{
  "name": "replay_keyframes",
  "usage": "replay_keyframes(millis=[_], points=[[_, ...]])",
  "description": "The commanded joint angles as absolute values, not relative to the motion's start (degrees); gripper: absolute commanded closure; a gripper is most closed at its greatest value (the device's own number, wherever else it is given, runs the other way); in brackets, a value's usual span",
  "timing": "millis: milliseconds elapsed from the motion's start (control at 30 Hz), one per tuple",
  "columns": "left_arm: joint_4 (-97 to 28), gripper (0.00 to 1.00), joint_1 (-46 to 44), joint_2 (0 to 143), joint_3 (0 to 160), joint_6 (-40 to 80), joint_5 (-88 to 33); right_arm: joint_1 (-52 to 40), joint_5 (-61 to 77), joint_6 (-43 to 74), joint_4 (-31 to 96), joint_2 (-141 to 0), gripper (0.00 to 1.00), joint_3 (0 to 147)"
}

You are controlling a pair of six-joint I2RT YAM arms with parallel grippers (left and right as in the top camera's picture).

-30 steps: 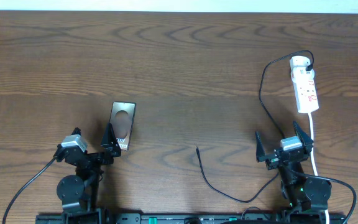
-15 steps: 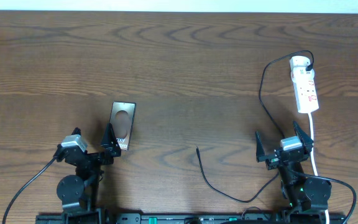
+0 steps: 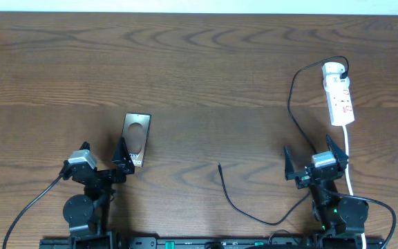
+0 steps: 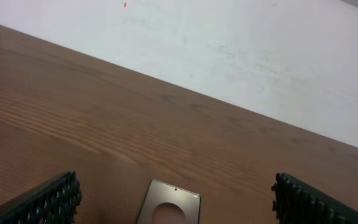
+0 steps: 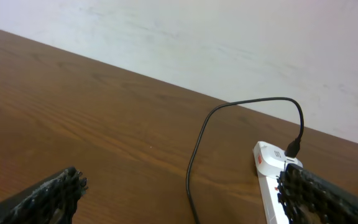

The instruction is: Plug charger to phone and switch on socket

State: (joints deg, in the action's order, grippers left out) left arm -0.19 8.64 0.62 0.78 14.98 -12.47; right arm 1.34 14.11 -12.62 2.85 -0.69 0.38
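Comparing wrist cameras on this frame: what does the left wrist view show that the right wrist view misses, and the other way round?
Only the left wrist view: the top of the phone, lying flat on the table between the left gripper's fingers.

Only the right wrist view: the rounded end of the socket, with the charger cable plugged in and looping over the wood.

Both: brown table, white wall, and open fingers at the lower corners, each view showing its own gripper's fingers.

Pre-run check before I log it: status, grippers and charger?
Left gripper open, empty, phone just ahead. Right gripper open, empty, facing socket. Charger tip loose on table, not in phone. Nothing between tip and phone.
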Motion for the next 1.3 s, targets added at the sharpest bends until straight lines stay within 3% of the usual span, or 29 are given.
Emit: replay_keyframes(millis=[0,333,600,733,1033,1267], points=[[-2.79,0.02,8.99,0.60,0.25,14.63,-12.82,0.97,13.61,-12.91,3.20,-0.38,0.01,0.32],[0.54,0.02,8.99,2.26,6.13,14.59,-15.77,0.97,13.61,-12.91,3.20,-0.38,0.01,0.32],[-3.90,0.02,8.99,23.70,27.46,10.57,-15.84,0.97,13.61,-12.91,3.20,-0.38,0.01,0.32],[-16.38,0.02,8.99,40.60,44.29,7.22,-16.01,0.97,13.61,-12.91,3.20,-0.38,0.01,0.32],[-59.77,0.02,8.93,81.62,84.23,-7.27,-17.52,0.97,13.61,-12.91,3.20,-0.38,0.01,0.32],[-67.33,0.02,8.93,97.23,87.50,-6.57,-17.56,0.97,13.61,-12.91,3.20,-0.38,0.01,0.32]])
